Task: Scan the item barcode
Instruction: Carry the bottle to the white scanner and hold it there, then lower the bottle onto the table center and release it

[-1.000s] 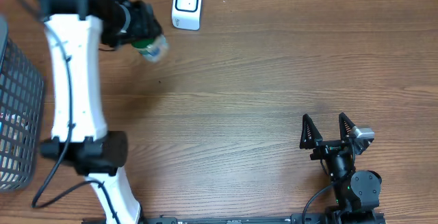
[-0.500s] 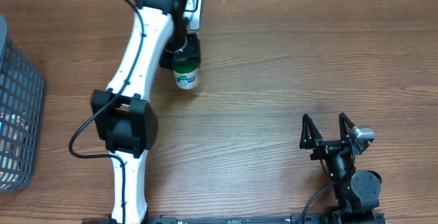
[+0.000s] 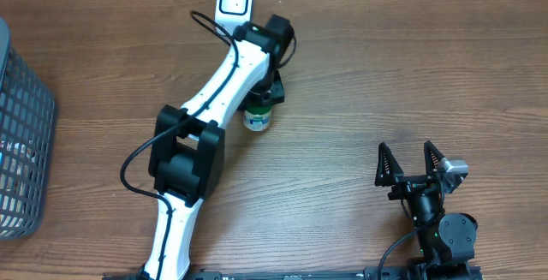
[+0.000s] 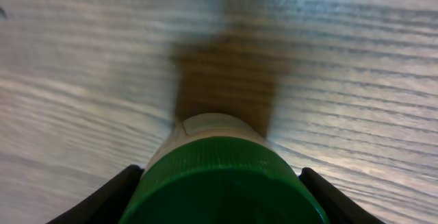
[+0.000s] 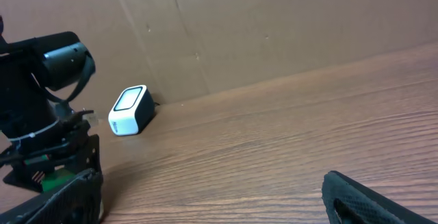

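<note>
The item is a small white bottle [image 3: 258,117] with a green cap [image 4: 222,183]. My left gripper [image 3: 264,100] is shut on it at the cap end, with a black finger [image 4: 102,203] on each side. It hangs low over the wood, a short way in front of and to the right of the white scanner [image 3: 234,2]. No barcode shows on the bottle in any view. The right wrist view shows the scanner [image 5: 131,109] by the back wall, next to the left arm. My right gripper [image 3: 413,164] rests open at the front right, nothing between its fingers.
A grey wire basket [image 3: 21,134] stands at the table's left edge. A brown cardboard wall [image 5: 274,32] runs along the back behind the scanner. The left arm's white links [image 3: 210,109] stretch diagonally over the table's middle left.
The left arm has swung from the far left to the right with the bottle, passing in front of the scanner. The right arm has not moved.
</note>
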